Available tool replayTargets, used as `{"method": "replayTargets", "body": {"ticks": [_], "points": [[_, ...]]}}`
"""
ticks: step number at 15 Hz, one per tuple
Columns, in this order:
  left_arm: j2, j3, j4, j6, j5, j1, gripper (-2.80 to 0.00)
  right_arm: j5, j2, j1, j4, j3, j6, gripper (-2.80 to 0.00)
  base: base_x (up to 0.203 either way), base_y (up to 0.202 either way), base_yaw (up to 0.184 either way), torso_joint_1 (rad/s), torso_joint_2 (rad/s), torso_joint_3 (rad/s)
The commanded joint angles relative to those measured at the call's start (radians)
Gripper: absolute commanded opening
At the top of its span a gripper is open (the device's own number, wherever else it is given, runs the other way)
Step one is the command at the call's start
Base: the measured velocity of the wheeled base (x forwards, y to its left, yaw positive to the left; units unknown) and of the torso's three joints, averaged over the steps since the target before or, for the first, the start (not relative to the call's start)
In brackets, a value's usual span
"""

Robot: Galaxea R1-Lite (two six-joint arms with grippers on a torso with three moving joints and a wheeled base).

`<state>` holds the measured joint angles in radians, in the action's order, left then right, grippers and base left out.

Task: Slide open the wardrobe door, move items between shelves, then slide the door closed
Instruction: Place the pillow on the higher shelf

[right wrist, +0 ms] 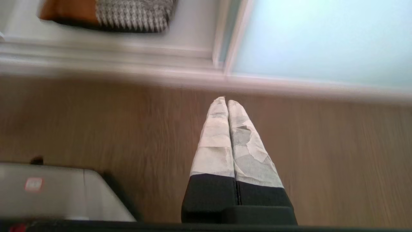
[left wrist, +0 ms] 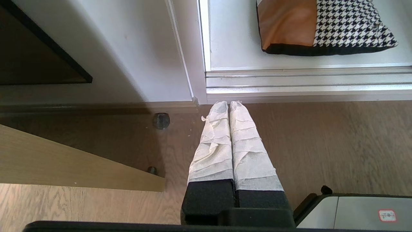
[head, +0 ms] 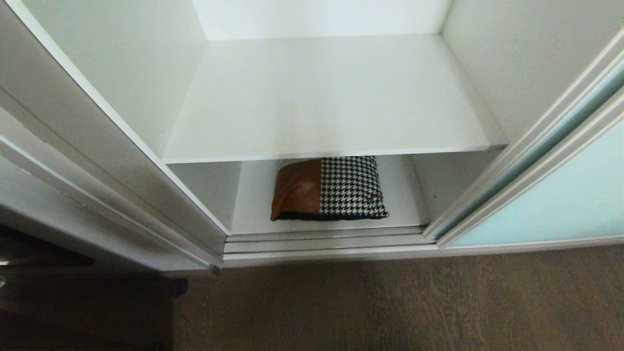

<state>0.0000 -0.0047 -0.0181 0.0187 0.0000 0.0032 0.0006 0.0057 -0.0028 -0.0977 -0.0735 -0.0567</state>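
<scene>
Both grippers, left (left wrist: 229,103) and right (right wrist: 227,100), hang closed over the floor (head: 390,302); the cushion (head: 329,187) lies beyond, nearer the left, long axis left-to-right.

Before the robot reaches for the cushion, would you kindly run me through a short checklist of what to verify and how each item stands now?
1. Sliding wardrobe door slid aside, compartment open: ok.
2. Cushion lying flat on the lower shelf, near its front edge, nothing on top of it: ok.
3. Upper shelf has bare room to receive it: ok.
4. Left gripper shut, holding nothing, above the floor in front of the door track: not ok for a grasp, it must open first.
5. Right gripper shut, holding nothing, above the floor before the door: same, not ok.
6. Clearance between the cushion and the shelf above for a gripper: cannot tell.
</scene>
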Motion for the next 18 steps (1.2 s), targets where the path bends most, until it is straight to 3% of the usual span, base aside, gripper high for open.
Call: {"method": "replayTargets", "body": {"ticks": [1,4,8,12,18], "points": [[0.002,0.0,0.0,0.001,0.0,0.001,-2.8,0.001,0.098,0.001,-0.11,-0.206,0.041,-2.8,0.0,0.0,0.0,0.0,0.0,0.0],[0.002,0.0,0.0,0.0,0.0,0.0,-2.8,0.048,0.392,0.003,-0.242,-0.416,0.171,-2.8,0.0,0.0,0.0,0.0,0.0,0.0],[0.002,0.0,0.0,0.0,0.0,0.001,-2.8,0.167,0.763,0.004,-0.262,-0.493,0.262,-2.8,0.0,0.0,0.0,0.0,0.0,0.0],[0.002,0.0,0.0,0.0,0.0,0.001,-2.8,0.247,1.147,0.003,-0.09,-0.501,0.309,-2.8,0.0,0.0,0.0,0.0,0.0,0.0],[0.002,0.0,0.0,0.0,0.0,0.0,-2.8,0.355,1.648,0.015,0.378,-0.487,0.319,-2.8,0.0,0.0,0.0,0.0,0.0,0.0]]}}
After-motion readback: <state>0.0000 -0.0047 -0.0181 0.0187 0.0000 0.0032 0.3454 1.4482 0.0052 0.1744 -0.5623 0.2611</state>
